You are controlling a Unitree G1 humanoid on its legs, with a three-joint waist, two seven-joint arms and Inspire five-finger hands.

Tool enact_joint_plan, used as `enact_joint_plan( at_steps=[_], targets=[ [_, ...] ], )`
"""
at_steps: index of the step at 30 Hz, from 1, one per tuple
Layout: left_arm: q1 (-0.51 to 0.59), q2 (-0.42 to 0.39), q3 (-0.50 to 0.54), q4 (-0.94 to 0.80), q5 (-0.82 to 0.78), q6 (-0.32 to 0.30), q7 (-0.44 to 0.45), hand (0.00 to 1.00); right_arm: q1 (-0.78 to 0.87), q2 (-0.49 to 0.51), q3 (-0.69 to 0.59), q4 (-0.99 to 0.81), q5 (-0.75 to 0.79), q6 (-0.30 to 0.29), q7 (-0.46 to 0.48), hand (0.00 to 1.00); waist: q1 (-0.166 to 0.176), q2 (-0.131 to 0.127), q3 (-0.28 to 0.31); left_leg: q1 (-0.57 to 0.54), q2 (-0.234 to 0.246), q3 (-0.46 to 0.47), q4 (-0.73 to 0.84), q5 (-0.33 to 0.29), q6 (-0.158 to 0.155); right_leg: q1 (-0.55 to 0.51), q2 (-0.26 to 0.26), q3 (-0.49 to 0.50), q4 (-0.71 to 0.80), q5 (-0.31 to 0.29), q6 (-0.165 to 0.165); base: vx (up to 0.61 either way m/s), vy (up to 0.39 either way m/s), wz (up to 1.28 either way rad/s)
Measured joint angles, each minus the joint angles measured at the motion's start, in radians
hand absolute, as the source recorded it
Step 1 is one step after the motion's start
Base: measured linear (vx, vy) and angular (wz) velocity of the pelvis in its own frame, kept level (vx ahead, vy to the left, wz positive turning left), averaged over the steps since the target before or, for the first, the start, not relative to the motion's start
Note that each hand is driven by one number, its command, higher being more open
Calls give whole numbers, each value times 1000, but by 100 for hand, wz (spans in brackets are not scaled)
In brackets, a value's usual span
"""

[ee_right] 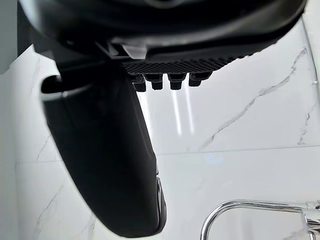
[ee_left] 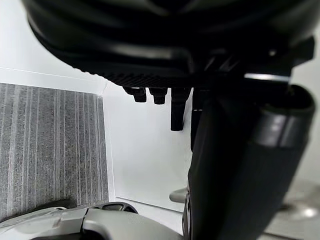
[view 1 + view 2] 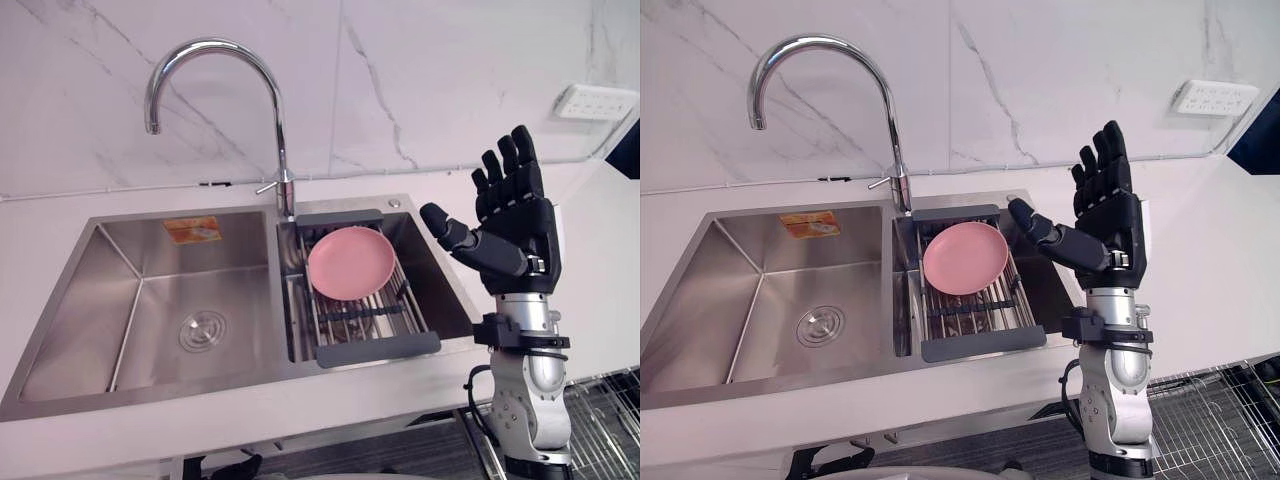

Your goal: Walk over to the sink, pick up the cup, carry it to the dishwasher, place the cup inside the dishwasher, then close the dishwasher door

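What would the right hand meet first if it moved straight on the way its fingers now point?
Probably the marble wall behind the sink: the open right hand points up at it, and the faucet arch sits below that line. Depth is unclear.

The sink (image 3: 95, 300) is brushed satin steel. Behind it, the tap (image 3: 215, 48) is mirror-polished chrome, the wall (image 3: 450, 80) glossy veined stone. Inside it, the pink plate (image 3: 350, 262) looks smooth.

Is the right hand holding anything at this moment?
No, the right hand is raised open and empty; the pink plate lies on the sink rack.
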Motion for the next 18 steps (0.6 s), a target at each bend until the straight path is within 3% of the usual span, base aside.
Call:
enact_joint_plan(
  at_steps=[1, 2, 6, 7, 12, 14, 15, 18],
  targets=[
    [-1, -1, 5, 1, 10, 0, 1, 100, 0, 0, 0, 0, 0, 1, 1, 100, -1, -1, 0, -1, -2, 6, -1, 0, 0, -4, -1, 4, 0, 2, -2, -65, 62, -21],
    [-8, 11, 9, 22, 52, 4, 2, 100, 26, 39, -57, 5, -1, 20, 6, 100, -26, -19, 13, -8, -4, 5, -24, 20, 3, -20, 8, 13, -15, 2, -5, -13, 12, -6],
    [-10, 14, 9, 22, 52, 4, 2, 100, 25, 39, -57, 7, -1, 20, 6, 100, -26, -22, 17, -9, -3, 4, -23, 20, 3, -19, 8, 12, -15, 2, -5, -13, -3, 6],
    [-60, 27, 53, 78, -28, 4, -111, 100, 10, 35, -59, 51, -13, 36, 44, 100, -26, -49, 33, -18, -8, -17, -17, 25, 6, -17, 1, -10, -13, 2, -5, -64, -13, 23],
    [-66, 40, 59, 95, -32, -1, -119, 100, -5, -8, -60, 59, -26, 52, 43, 100, -27, -57, 38, -16, -8, -16, -15, 25, 6, -12, -1, -11, -11, 2, -5, -49, -11, 5],
    [-90, 41, 96, 151, -38, -14, -133, 100, -77, -175, -57, 58, -279, 72, 70, 100, -34, -63, 41, -10, -8, -16, -13, 25, 6, -5, -2, -15, -14, 4, -2, -43, -8, 1],
    [-110, 47, 116, 193, -42, -12, -143, 100, -140, -291, -47, 51, -443, 74, 120, 100, -40, -66, 42, -5, -7, -16, -12, 24, 5, -1, -1, -16, -14, 5, -2, -53, -12, -1],
    [-139, 74, 146, 251, -91, 18, -192, 100, -298, -487, 24, -6, -761, 55, 262, 100, -52, -76, 40, -4, -1, -15, -6, 22, 2, -1, 5, -16, -18, 7, -1, -50, -25, -2]
  ],
)
